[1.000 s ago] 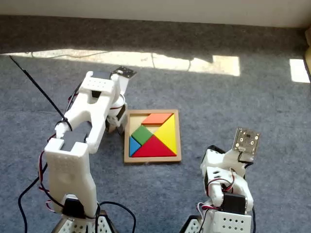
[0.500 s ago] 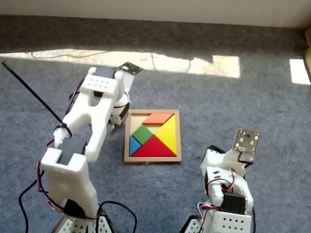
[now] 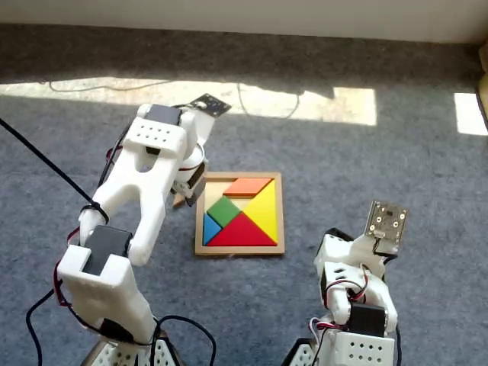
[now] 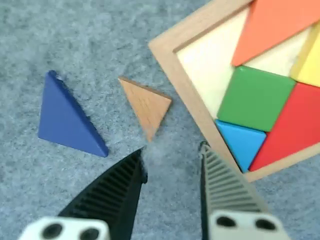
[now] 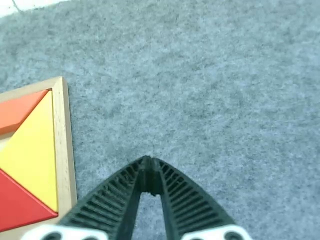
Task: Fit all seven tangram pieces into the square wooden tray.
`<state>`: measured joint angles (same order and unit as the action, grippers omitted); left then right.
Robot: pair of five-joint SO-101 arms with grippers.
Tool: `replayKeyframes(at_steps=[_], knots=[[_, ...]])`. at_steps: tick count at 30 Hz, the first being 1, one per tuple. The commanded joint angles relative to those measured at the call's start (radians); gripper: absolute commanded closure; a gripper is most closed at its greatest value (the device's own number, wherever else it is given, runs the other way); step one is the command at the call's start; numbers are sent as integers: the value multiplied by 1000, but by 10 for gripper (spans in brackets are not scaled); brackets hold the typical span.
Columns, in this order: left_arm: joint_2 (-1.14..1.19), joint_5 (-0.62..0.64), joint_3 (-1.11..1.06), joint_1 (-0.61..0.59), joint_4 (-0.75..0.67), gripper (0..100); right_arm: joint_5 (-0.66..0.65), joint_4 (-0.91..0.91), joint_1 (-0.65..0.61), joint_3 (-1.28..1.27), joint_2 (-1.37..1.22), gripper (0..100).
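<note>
The square wooden tray [image 3: 278, 213] lies mid-carpet holding orange, yellow, red, green and light blue pieces; a bare pale patch [image 4: 209, 62] remains inside by its corner. On the carpet beside the tray lie a small wooden triangle [image 4: 147, 104] and a dark blue triangle [image 4: 65, 118]. My left gripper [image 4: 172, 150] hangs open just short of the wooden triangle, nothing between its fingers. The left arm [image 3: 149, 171] covers those loose pieces in the high view. My right gripper [image 5: 149, 175] is shut over bare carpet, beside the tray's edge [image 5: 64, 135].
Grey carpet all around. A bright sunlit strip [image 3: 252, 97] runs across the far side with a thin cable [image 3: 46, 162] trailing at the left. The right arm [image 3: 358, 290] sits folded near the front right.
The left arm has risen a little, its gripper barely shifting sideways. The right arm has not moved.
</note>
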<state>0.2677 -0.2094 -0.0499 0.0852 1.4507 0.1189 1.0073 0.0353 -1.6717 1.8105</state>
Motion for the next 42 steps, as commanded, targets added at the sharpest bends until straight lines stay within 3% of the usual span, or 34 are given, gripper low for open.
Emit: replayKeyframes(at_steps=[1,10,19,25,33,37,42], knots=[[-50,-3,-64,-42,-115,754,8,-21,12,-137,-4,993],[-50,-3,-202,-70,-364,755,8,-21,12,-137,-4,993],[-48,-3,-229,-67,-445,755,8,-21,12,-137,-4,993],[56,8,-139,-50,-430,755,9,-21,10,-137,-4,993],[185,48,38,-47,-284,760,9,-21,10,-137,-4,993],[189,44,45,-44,-278,830,9,-21,10,-137,-4,993],[189,-5,38,2,-272,839,9,-21,10,-137,-4,993]])
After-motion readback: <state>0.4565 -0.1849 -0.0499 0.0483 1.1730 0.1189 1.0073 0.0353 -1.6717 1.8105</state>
